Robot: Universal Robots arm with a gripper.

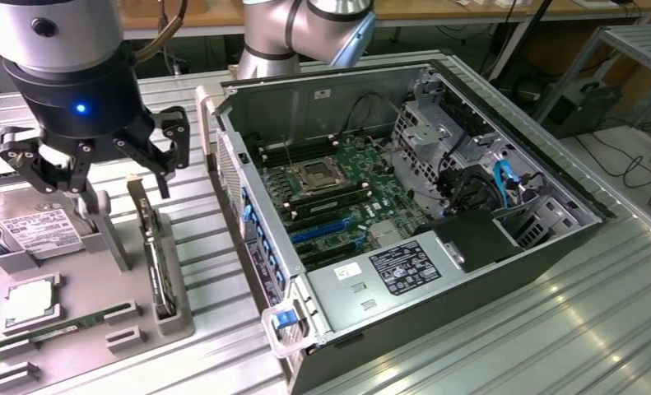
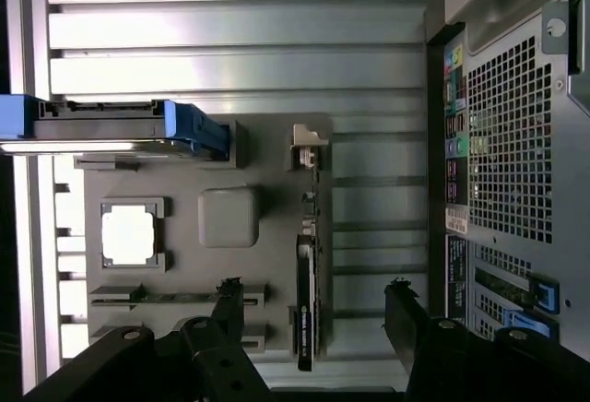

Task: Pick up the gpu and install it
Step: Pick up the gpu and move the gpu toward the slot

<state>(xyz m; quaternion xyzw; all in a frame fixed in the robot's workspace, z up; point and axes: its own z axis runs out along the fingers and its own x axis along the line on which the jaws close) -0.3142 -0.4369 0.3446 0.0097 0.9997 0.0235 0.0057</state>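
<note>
In the exterior view, the gripper [image 1: 104,179] hangs over the grey holder tray [image 1: 84,280] at the view's left, with its fingers [image 1: 163,185] spread apart and nothing between them. The gpu [image 1: 155,259] stands on edge in a slot of that tray, a thin dark slab, just beside the hard drive [image 1: 34,230], the processor [image 1: 34,298] and the RAM stick [image 1: 67,325]. One finger hangs close to the card's far end, and I judge it is not touching. At the view's right the computer case [image 1: 413,296] lies open on the ribbed tabletop [image 1: 545,337], with the motherboard [image 1: 341,189] exposed and its blue expansion slots [image 1: 323,229] apparently vacant.

In the wrist view, the gripper [image 2: 313,288] looks straight down on the tray [image 2: 272,158]. The 2 dark fingers [image 2: 227,305] sit either side of the gpu [image 2: 306,328] with open space on both sides, so the card lies between them but is not clamped. Its silver bracket [image 2: 309,144] is at the end away from the fingers. The perforated back panel of the case [image 2: 516,144] runs along one edge.

By my reading, 0 of the 2 steps are done. The gripper is lined up above the card, but the card is not grasped or lifted, and the install is not begun.
</note>
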